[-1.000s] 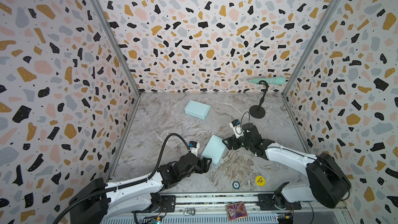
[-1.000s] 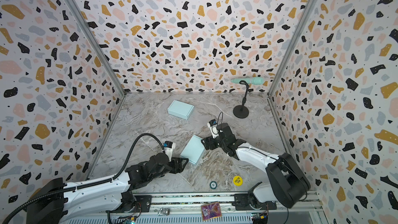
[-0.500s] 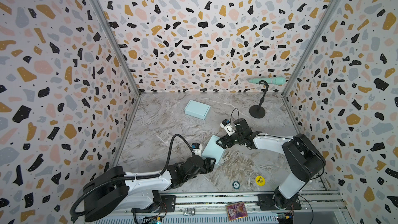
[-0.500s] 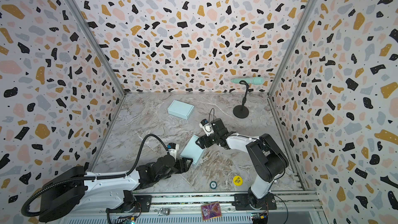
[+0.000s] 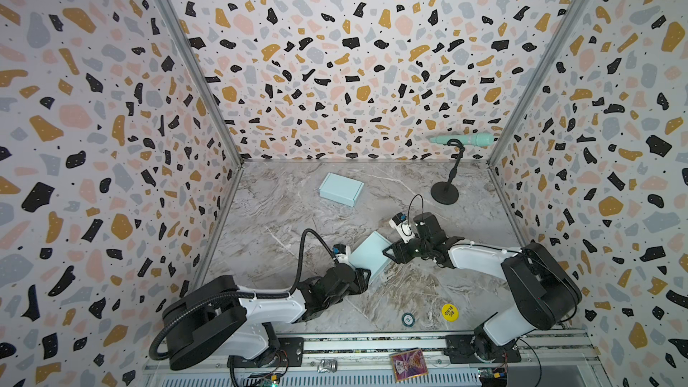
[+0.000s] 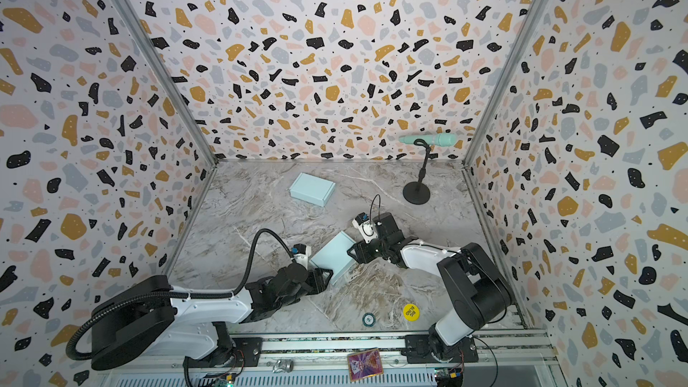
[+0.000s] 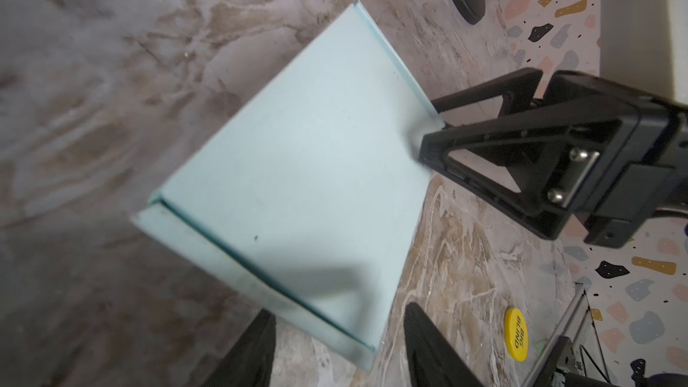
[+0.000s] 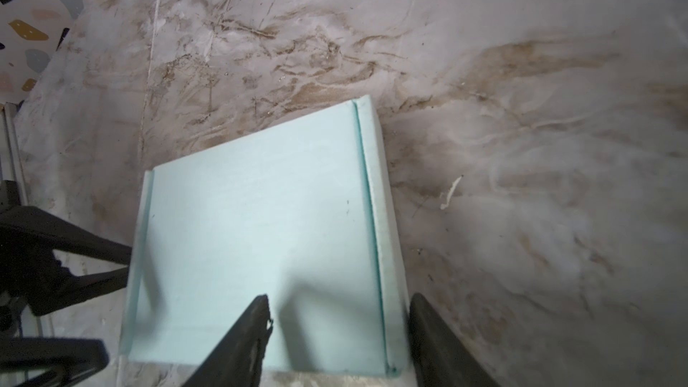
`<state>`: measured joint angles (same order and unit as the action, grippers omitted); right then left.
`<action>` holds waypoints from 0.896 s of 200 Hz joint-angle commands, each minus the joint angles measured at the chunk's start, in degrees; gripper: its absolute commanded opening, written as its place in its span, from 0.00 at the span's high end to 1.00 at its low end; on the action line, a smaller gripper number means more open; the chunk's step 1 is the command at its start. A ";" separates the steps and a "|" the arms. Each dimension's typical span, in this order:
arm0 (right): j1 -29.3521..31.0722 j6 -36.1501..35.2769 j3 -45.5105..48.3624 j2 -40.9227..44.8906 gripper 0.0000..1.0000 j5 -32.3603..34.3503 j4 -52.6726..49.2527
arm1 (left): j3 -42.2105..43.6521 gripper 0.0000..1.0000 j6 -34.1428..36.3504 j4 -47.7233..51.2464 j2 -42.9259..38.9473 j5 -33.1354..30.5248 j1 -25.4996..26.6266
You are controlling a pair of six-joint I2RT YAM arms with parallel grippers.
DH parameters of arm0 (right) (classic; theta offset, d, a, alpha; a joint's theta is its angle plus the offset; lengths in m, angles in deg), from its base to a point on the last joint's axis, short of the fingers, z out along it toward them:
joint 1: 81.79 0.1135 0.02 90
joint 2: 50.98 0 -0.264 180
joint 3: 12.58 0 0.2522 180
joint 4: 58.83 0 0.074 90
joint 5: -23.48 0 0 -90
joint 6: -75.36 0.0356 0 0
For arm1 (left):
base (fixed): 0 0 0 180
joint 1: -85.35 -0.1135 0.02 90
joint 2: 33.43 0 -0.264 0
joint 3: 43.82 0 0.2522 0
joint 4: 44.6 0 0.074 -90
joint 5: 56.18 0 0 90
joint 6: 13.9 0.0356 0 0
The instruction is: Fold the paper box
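Pale blue paper box [image 5: 370,255] is lying on the worktop [image 5: 279,210]; left gripper [image 5: 366,276] and right gripper [image 5: 388,251] are straddling its edges, whether clamping I cannot tell.

I read the pale blue folded paper box [image 7: 298,165] as matt, smooth card with crisp creases. The grey-brown marble-look table [image 8: 521,106] has a smooth, dull sheen. The right claw [image 7: 432,130] is matt black plastic with shiny metal screws.
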<state>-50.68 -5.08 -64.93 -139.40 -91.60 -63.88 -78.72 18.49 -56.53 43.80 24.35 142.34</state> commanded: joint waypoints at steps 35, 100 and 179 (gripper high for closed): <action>-3.37 2.67 1.90 3.51 0.43 -0.14 2.71 | -12.22 0.51 9.68 -2.41 10.24 7.42 -6.36; -9.27 3.83 -5.84 -3.02 0.44 0.75 5.75 | -32.72 0.52 18.97 2.79 27.38 13.30 -13.32; -12.96 4.10 -24.07 -20.05 0.45 0.12 5.30 | -57.18 0.52 22.84 8.09 45.06 16.13 -18.74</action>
<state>-65.30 -1.78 -85.51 -157.54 -85.89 -60.01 -129.78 38.73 -46.06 85.90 34.12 122.91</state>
